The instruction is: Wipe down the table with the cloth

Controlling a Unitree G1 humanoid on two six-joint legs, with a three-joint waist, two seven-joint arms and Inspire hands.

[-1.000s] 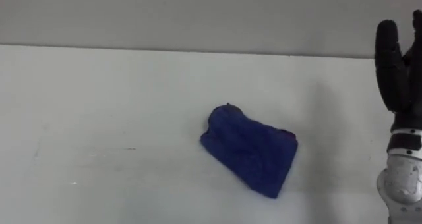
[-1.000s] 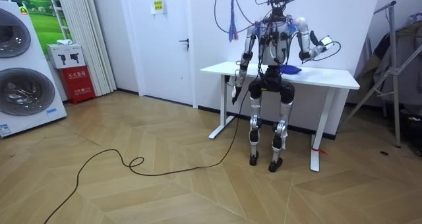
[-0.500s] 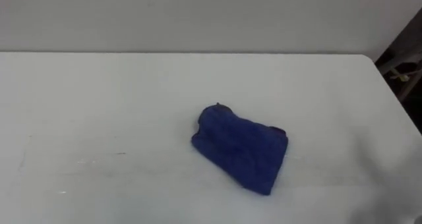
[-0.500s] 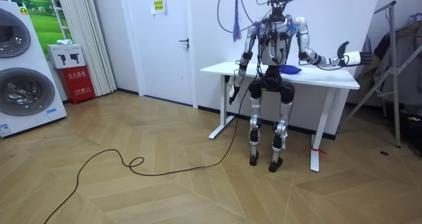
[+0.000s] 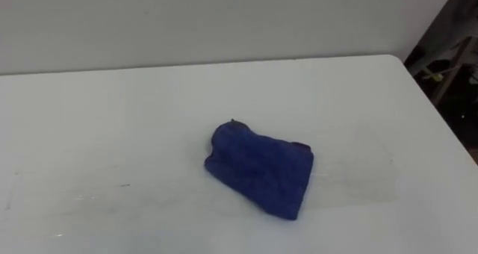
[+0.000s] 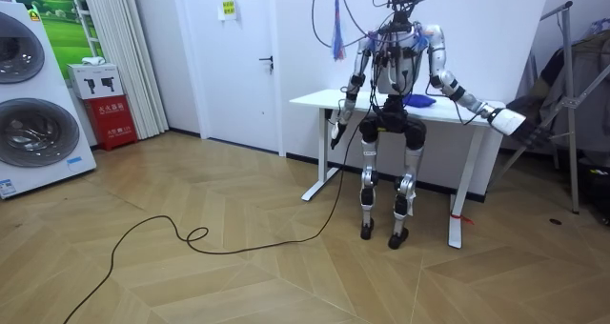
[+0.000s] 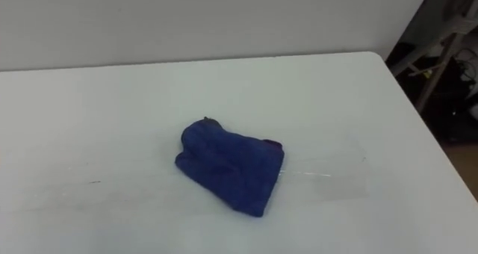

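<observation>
Cloth (image 5: 260, 168) is lying on the table (image 5: 112, 134) by itself, with nothing holding it. It's a dark blue crumpled lump sitting a bit right of centre and in the lower half of the eye views.

Starting from the hands, which you can make out in the room view. The right hand (image 6: 504, 118) is stuck out past the end of the table on the room view's right, on an arm angled downward, at about tabletop height. It's well apart from the cloth. Honestly can't tell whether it's spread or closed at that distance. The left hand (image 6: 335, 138) hangs down by the table's other end, on the room view's left, below the tabletop. Same story there, I can't tell its state.

The robot is standing upright at the long side of the table with its back to the room camera.

Moving outward, the tabletop is white. There's a faint shiny patch (image 5: 358, 183) just right of the cloth, in the lower right of the frame. A plain pale wall (image 5: 224, 15) runs along the top of the eye views behind the table's far edge.

Off the table's right end, at the upper right of the frame, is a metal rack (image 6: 562, 86). Over at the room view's left are washing machines (image 6: 29, 95), and further back a white door (image 6: 250, 57). The floor (image 6: 238, 276) is wood.
</observation>
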